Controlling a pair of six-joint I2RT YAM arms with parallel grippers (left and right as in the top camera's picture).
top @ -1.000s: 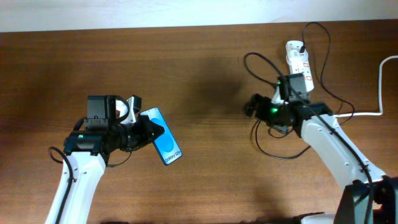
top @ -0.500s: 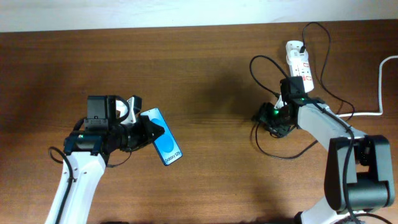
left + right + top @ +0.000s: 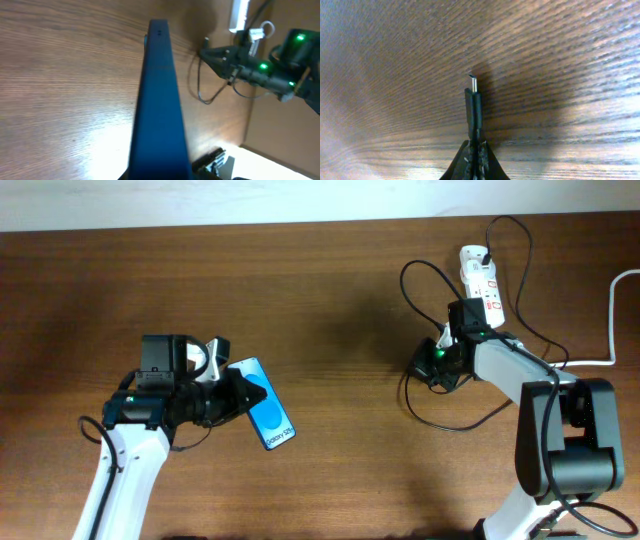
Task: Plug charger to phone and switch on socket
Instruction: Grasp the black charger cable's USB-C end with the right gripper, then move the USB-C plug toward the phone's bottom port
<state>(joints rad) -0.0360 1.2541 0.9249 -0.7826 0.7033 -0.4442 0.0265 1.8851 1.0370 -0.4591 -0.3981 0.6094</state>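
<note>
My left gripper (image 3: pixel 238 393) is shut on the phone (image 3: pixel 268 413), whose blue screen faces up at the table's left. In the left wrist view the phone (image 3: pixel 157 110) shows edge-on, pointing away toward the right arm (image 3: pixel 260 70). At the right, my right gripper (image 3: pixel 422 361) is shut on the charger's connector (image 3: pixel 474 107), and its small metal tip (image 3: pixel 473 81) sticks out just above the wood. The black charger cable (image 3: pixel 440 425) loops on the table and runs up to the white socket (image 3: pixel 480 275) at the back right, where its black plug (image 3: pixel 485 257) sits.
A thick white cord (image 3: pixel 613 310) runs from the socket toward the right edge. More black cable (image 3: pixel 527 250) curls round the socket. Bare brown table (image 3: pixel 340 300) lies between the two arms.
My right gripper has shut on the charger's connector and come down to the table. The left arm with the phone has stayed put.
</note>
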